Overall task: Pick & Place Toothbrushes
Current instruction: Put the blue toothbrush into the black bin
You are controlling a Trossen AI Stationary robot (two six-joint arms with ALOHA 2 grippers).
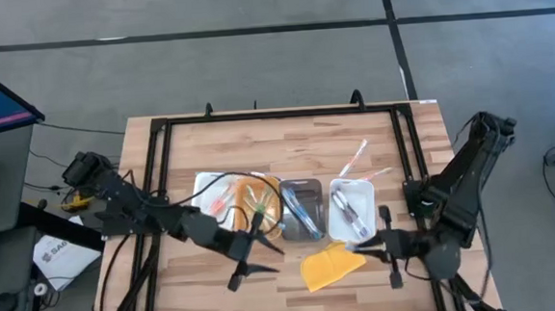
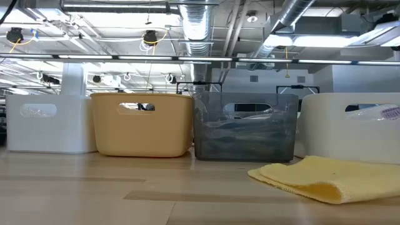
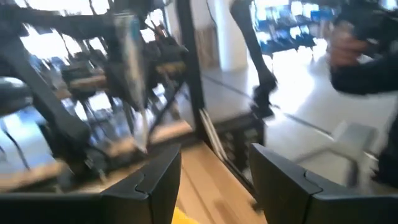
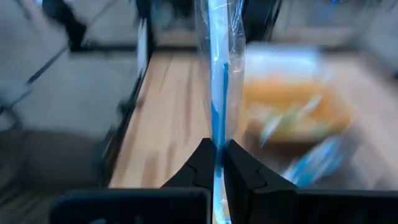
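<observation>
**Right wrist view: blue brush pinched, trays lie ahead**

Right wrist view shows your right gripper (image 4: 217, 163) with jaws closed narrow on a wrapped blue toothbrush (image 4: 217, 93). Its long axis stands upright, across the jaws.

High view puts that gripper (image 1: 372, 247) at the counter's (image 1: 286, 136) near right, just beside the yellow pad (image 1: 325, 266) and the white tray (image 1: 361, 187). So the right arm is the nearer one for a drop there; I'd judge the placement step is in hand.

Left gripper (image 1: 250, 256) sits below the orange tray (image 1: 272, 196), jaws part open, nothing in them, per the left wrist view (image 3: 214, 180).

Two loose brushes (image 1: 355, 157) lie past the white tray. The grey tray (image 1: 310, 185) sits between the other two, all touching, so there's little side room. Open counter is at the near edge.
</observation>
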